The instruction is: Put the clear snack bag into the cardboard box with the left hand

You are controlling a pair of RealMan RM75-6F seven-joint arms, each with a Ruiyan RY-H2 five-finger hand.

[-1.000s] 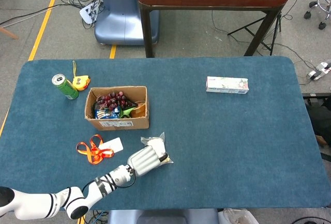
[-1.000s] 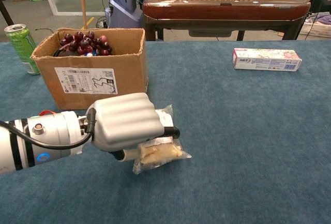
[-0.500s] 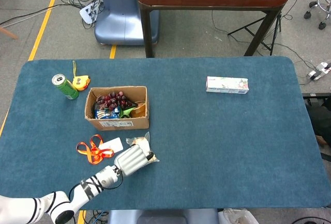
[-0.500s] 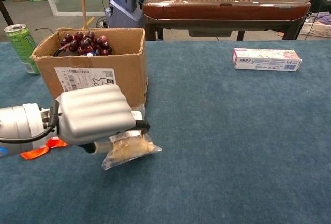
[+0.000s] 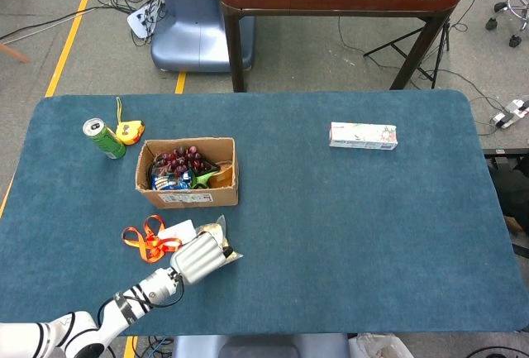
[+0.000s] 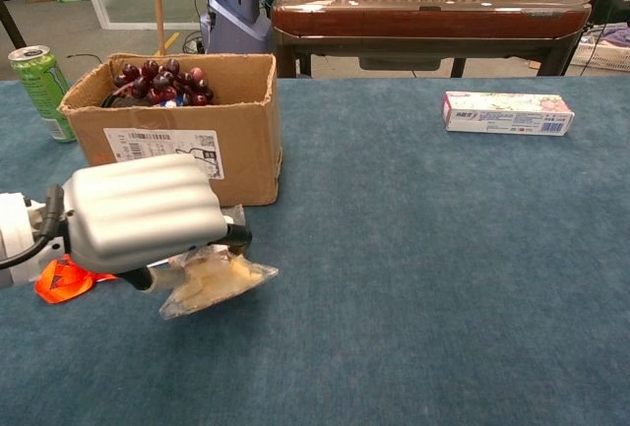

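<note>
Clear snack bag (image 6: 215, 281), left hand (image 6: 138, 212) fingers (image 6: 148, 200) curled around it

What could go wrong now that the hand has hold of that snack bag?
The left hand grips the bag around its middle, but it could slip out. The box is already heaped with grapes, so the bag might slide off. The orange ribbon lies right beside the hand and might snag.
</note>
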